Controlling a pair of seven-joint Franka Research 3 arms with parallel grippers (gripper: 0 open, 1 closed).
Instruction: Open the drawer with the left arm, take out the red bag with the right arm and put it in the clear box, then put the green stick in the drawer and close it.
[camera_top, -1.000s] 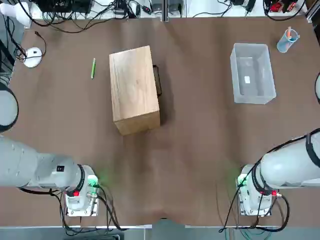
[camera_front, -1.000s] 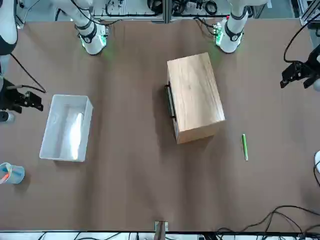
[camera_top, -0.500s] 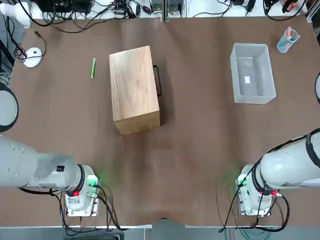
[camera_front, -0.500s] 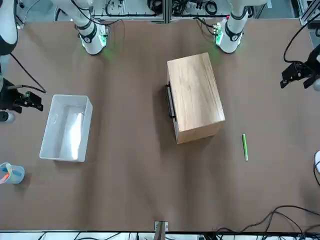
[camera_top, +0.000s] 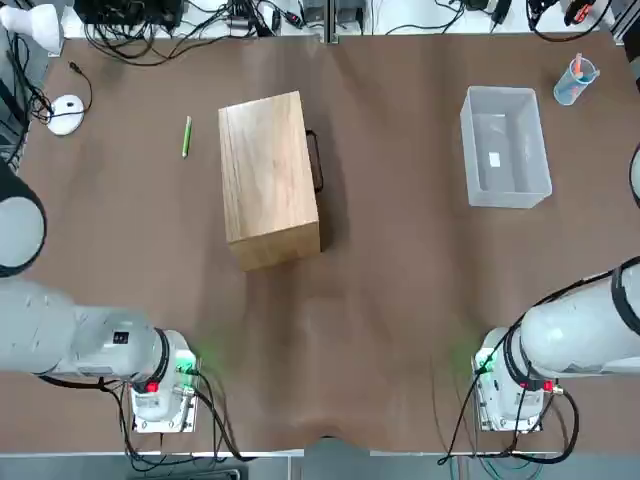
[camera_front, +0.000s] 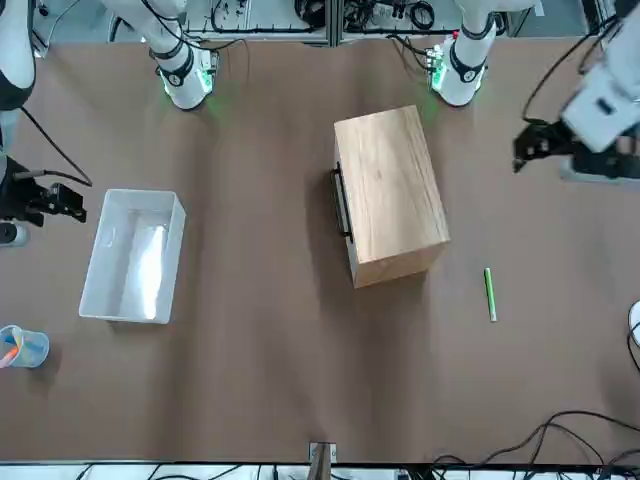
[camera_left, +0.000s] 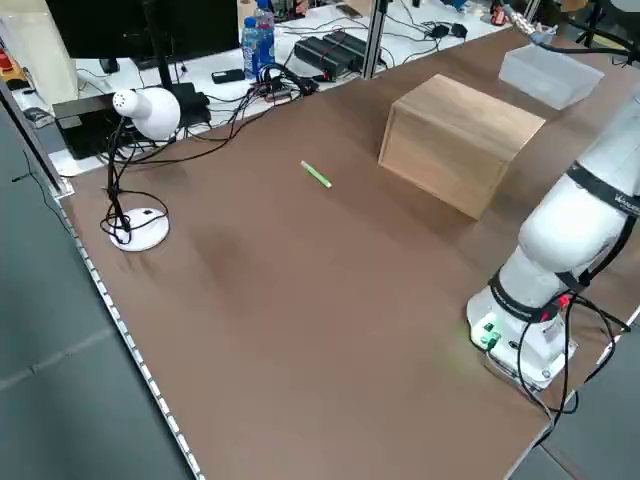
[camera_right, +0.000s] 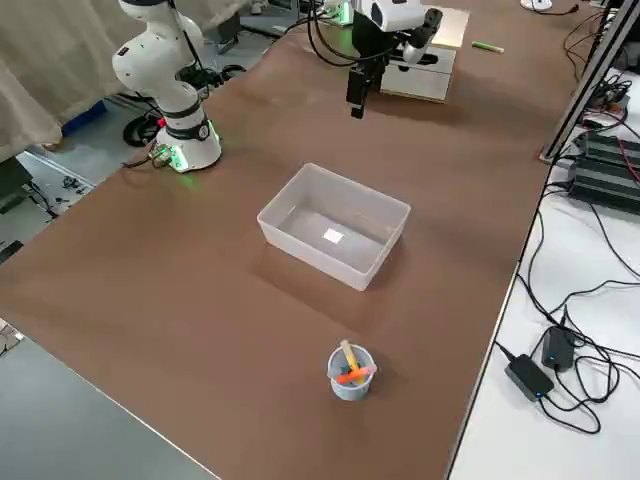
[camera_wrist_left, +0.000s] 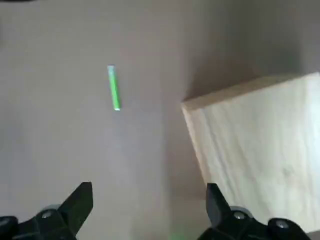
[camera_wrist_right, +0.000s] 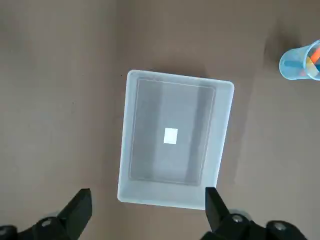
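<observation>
Drawer (camera_top: 314, 160) shut; green stick (camera_top: 186, 136) lies beside; clear box (camera_top: 505, 146) apart.

A robotics lab — cables (camera_top: 150, 40) and power bricks (camera_right: 527, 372) crowd the brown tabletop's (camera_top: 380, 300) far edge.

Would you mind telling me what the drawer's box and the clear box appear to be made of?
The drawer's box looks like light, matte wood, with faint grain showing. The clear box seems to be frosted translucent plastic: the brown table shows dimly through its walls.
</observation>
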